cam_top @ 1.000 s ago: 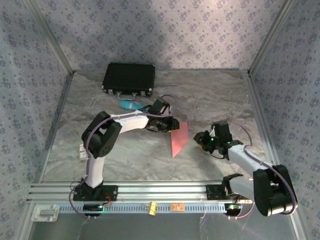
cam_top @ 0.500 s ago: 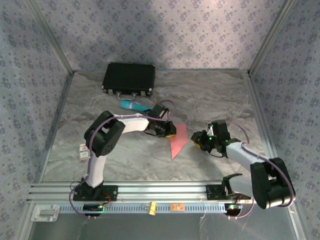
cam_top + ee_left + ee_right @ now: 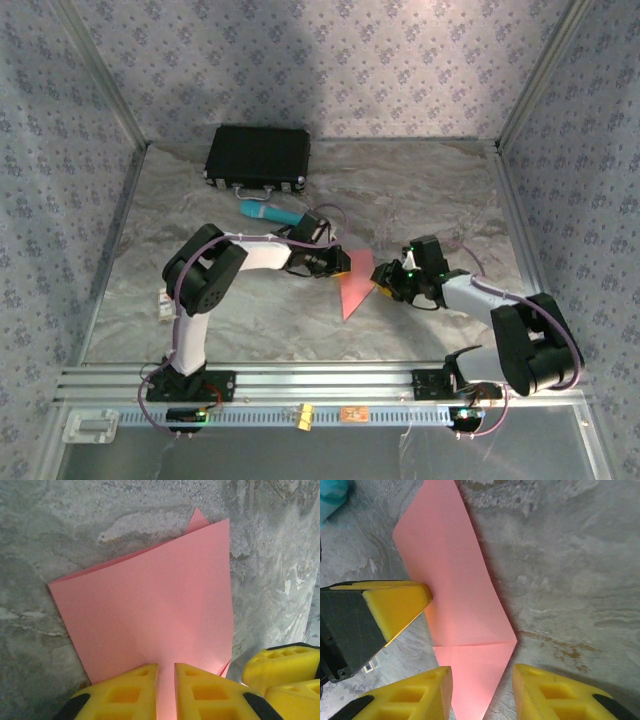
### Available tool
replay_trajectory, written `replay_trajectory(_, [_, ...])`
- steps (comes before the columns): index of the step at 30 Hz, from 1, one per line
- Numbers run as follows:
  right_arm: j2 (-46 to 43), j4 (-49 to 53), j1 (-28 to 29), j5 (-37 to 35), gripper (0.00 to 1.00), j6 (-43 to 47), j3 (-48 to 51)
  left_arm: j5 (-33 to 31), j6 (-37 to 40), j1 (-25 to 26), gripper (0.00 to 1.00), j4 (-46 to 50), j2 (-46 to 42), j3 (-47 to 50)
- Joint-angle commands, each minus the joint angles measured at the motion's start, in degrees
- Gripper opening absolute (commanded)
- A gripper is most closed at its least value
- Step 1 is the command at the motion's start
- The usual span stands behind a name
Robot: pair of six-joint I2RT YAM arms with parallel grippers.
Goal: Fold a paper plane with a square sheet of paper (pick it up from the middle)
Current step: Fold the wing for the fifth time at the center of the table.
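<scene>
Salmon-pink and thin, the one folded paper sheet (image 3: 356,285) lies near the middle of the marbled grey counter (image 3: 430,200), just toward 5 o'clock of centre in the top view. It is creased into a kite-like shape that tapers to a point at 6 o'clock. The left wrist view shows two layers, with a small corner of the lower one peeking out at 12 o'clock.

At 11 o'clock on the counter sits one black rectangular case (image 3: 258,158), shut, so its contents are hidden. One teal cylinder (image 3: 268,212) lies on its side just at 6 o'clock of the case.

Two arms meet at the sheet. The left gripper (image 3: 166,672) is on its 10 o'clock edge, its yellow foam jaws nearly together, with pink paper filling the thin slit between them. The right gripper (image 3: 482,680) is at the sheet's 3 o'clock side, its jaws spread apart and straddling a creased corner of the paper without clamping it.
</scene>
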State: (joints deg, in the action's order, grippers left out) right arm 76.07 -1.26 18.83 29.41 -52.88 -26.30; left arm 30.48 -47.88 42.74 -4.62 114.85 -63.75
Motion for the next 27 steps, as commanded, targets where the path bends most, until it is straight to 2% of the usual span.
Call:
replay_trajectory(1, [0.86,1.21,1.43,0.61,0.36,-0.06,-1.46,0.15,-0.66,-0.52,0.16,2.96,-0.27,1.87])
replay_trajectory(10, [2.67,0.24,3.41,-2.25,0.35,-2.54,-0.67,0.11,-1.12,-0.9,0.14,1.99,-0.5,3.22])
replay_trajectory(17, [4.44,-6.56,4.28,-1.51,0.33,-3.79,-0.6,0.24,-1.09,-0.91,0.14,1.63,-0.53,3.39])
replay_trajectory(22, [3.77,-7.73,3.56,-1.29,0.36,-0.69,-1.42,0.12,-0.68,-0.92,0.14,2.08,-0.77,3.37])
replay_trajectory(27, [4.62,-9.0,1.13,2.56,0.4,3.82,-2.33,0.19,-0.34,-0.92,0.14,2.17,-0.94,3.27])
